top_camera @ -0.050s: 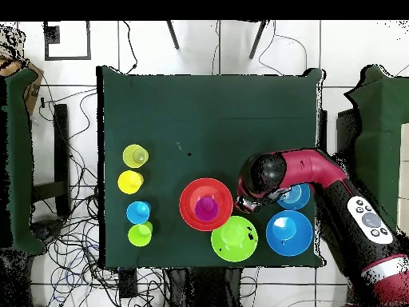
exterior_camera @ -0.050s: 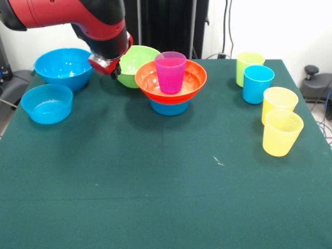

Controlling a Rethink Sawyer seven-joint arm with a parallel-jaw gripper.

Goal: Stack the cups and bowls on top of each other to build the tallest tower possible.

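The dark green cloth-covered tabletop (exterior_camera @ -0.050s: pixel 166 197) carries everything, and clock directions here follow the front view, taken from the tabletop's middle. The red and black arm (exterior_camera @ -0.050s: pixel 78 15) comes in at about ten o'clock, its pincer (exterior_camera @ -0.050s: pixel 106 66) hanging just beside the near rim of the glossy lime green plastic bowl (exterior_camera @ -0.050s: pixel 136 61); its jaws are set to close, but whether they hold anything cannot be told. I judge the step in hand to be picking up that bowl to add to the tower (exterior_camera @ -0.050s: pixel 170 83), which stands at twelve o'clock: a small blue bowl (exterior_camera @ -0.050s: pixel 170 108) underneath, the wide orange plastic bowl (exterior_camera @ -0.050s: pixel 193 83) on it, the translucent purple tumbler (exterior_camera @ -0.050s: pixel 170 72) upright inside. To do it well, the rim should be pinched squarely, lifted straight up, and carried clear of the orange rim just beside it. The large blue bowl (exterior_camera @ -0.050s: pixel 64 67) and another small blue bowl (exterior_camera @ -0.050s: pixel 47 104) wait near nine o'clock. The lime green cup (exterior_camera @ -0.050s: pixel 249 65), blue cup (exterior_camera @ -0.050s: pixel 257 84) and two yellow cups (exterior_camera @ -0.050s: pixel 279 104) (exterior_camera @ -0.050s: pixel 282 133) stand at two to three o'clock.
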